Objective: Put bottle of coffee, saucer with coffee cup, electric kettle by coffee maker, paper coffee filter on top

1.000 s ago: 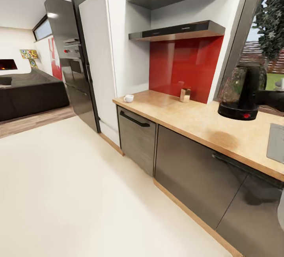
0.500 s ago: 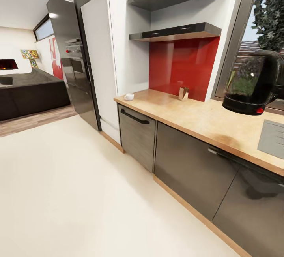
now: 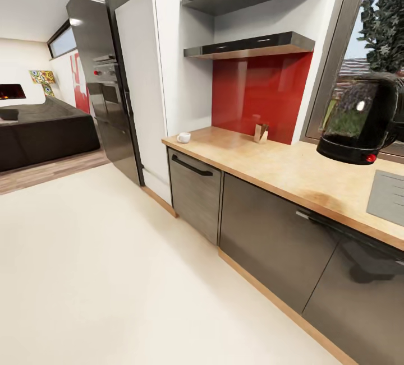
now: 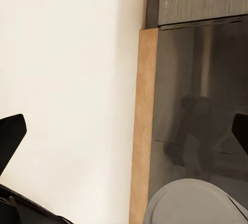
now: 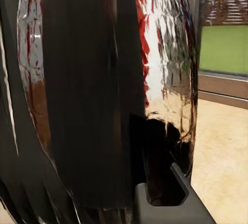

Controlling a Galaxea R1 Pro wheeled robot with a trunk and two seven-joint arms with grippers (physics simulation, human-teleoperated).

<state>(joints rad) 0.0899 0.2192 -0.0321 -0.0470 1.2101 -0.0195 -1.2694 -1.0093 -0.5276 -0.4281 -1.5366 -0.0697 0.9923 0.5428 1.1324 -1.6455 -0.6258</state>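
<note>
We hold the electric kettle (image 3: 359, 118) upright in the air above the kitchen countertop (image 3: 280, 169), near the window; our right gripper's jaws are clamped on it. Our left gripper (image 4: 124, 136) hangs with its jaws spread over the cream floor (image 4: 67, 79). A coffee cup (image 3: 183, 138) sits at the counter's far end.

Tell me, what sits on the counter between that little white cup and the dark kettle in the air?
In the head view, between the coffee cup and the electric kettle, a small brown holder stands by the red wall; the remaining countertop is bare.
</note>
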